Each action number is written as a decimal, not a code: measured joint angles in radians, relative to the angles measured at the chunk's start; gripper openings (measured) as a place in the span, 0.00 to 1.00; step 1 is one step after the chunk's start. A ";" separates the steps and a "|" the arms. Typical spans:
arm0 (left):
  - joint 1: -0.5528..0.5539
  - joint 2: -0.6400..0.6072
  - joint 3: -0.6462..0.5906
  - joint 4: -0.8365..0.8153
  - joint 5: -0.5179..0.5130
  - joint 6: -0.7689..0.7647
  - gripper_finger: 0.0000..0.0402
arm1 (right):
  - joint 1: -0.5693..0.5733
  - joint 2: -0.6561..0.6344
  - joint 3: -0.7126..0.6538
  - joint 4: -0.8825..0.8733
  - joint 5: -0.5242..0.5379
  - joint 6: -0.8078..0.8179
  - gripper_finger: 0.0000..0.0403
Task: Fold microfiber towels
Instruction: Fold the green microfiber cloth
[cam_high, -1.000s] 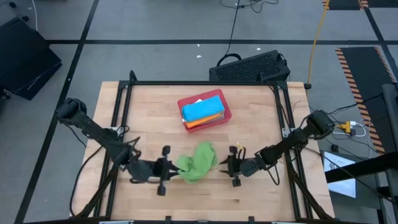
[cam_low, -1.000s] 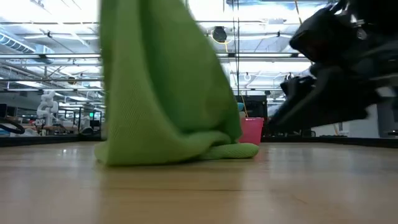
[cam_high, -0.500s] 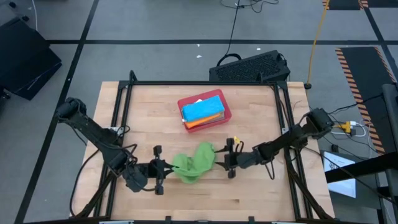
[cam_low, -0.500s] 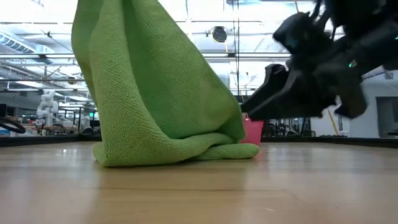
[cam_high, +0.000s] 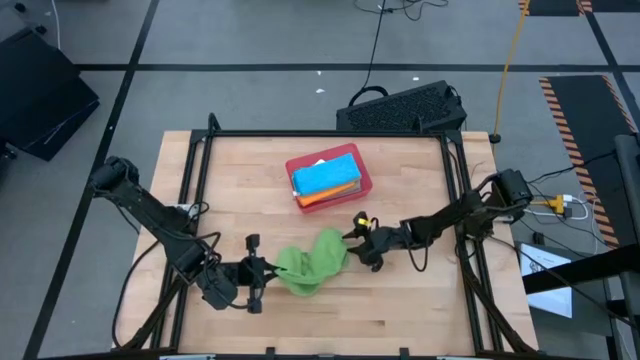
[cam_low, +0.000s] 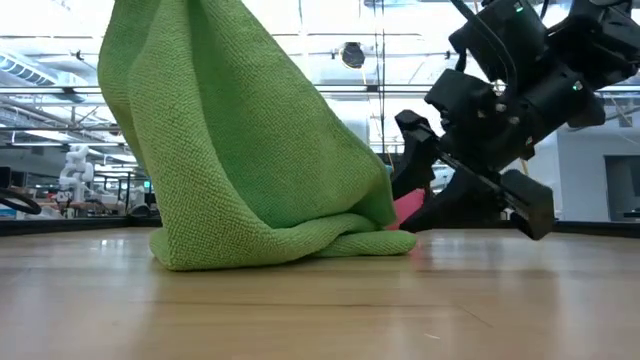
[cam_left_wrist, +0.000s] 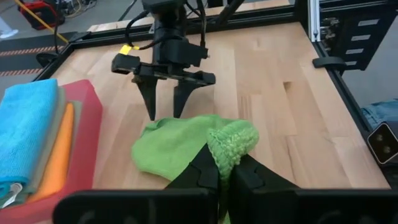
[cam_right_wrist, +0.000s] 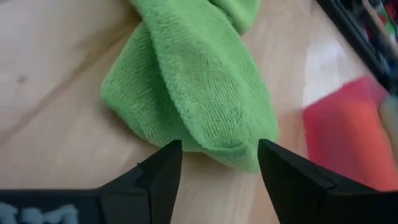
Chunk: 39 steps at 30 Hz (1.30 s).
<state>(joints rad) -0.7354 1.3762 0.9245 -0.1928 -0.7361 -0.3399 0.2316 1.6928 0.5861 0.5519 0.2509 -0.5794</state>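
A bright green microfiber towel (cam_high: 313, 262) lies bunched near the table's middle front. One end of it is lifted, and its lower folds (cam_low: 300, 240) rest on the wood. My left gripper (cam_high: 268, 271) is shut on the towel's left end. My right gripper (cam_high: 351, 240) stands open at the towel's right edge (cam_right_wrist: 217, 146), one finger on either side of it. More folded towels, a bright blue one (cam_high: 326, 176) on top, lie stacked in the red tray (cam_high: 363, 184) farther back. My left gripper pinches a bunched fold at the towel's left end (cam_left_wrist: 231, 144) between its two fingers, coming slanting down from the table's left. That end is lifted clear and the cloth slopes down from it to the table. My right gripper: I cannot tell whether it touches the towel.
The red tray stands just behind the green towel, close to my right gripper. Bare wood lies in front of the towel and at both sides. A black metal frame (cam_high: 452, 170) runs around the table's edges.
My right gripper has moved mainly toward the table's back and slightly left, up to the towel's right edge, and rolled about its own axis. My left gripper has drawn the held end slightly toward the table's left, so the raised cloth now slopes more.
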 joint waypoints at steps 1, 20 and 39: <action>0.000 0.000 0.000 0.000 0.002 0.001 0.02 | -0.002 0.000 0.000 0.002 -0.004 -0.034 0.50; 0.001 0.000 0.000 -0.008 0.011 -0.029 0.04 | -0.119 0.000 0.027 -0.057 -0.281 -0.254 0.34; 0.001 0.000 0.000 -0.013 0.039 -0.033 0.01 | -0.061 -0.012 0.027 -0.160 -0.219 0.015 0.17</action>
<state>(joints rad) -0.7345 1.3762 0.9249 -0.2062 -0.6973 -0.3727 0.1705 1.6806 0.6132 0.3919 0.0319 -0.5647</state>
